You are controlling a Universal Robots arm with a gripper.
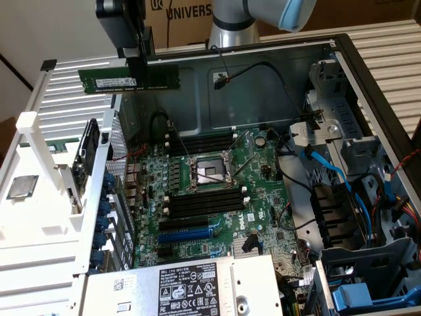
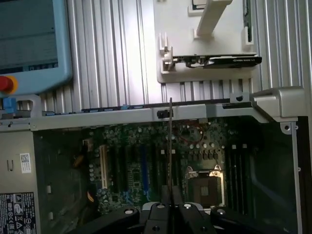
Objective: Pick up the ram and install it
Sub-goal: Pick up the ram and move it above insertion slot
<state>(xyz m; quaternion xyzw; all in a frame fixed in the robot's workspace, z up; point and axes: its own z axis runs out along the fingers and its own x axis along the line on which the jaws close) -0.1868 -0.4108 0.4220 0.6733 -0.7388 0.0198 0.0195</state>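
the gripper (image 1: 137, 79) clamps the ram (image 1: 105, 80) between its jaws, near the stick's middle.

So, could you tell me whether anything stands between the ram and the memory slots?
Nothing visible does: the end effector holds the ram above the open case, and the black memory slots lie uncovered below.

2 rams (image 1: 128, 80), 1 gripper (image 1: 135, 66), 1 open computer case (image 1: 197, 99), 1 motherboard (image 1: 263, 191), 1 processor socket (image 1: 207, 172), 1 silver processor chip (image 1: 22, 187), 1 white tray (image 1: 39, 224), 1 power supply (image 1: 131, 289), 1 long blue slot (image 1: 187, 234), 1 graphics card (image 2: 219, 60). the black memory slots (image 1: 200, 205) sit too close together to count.
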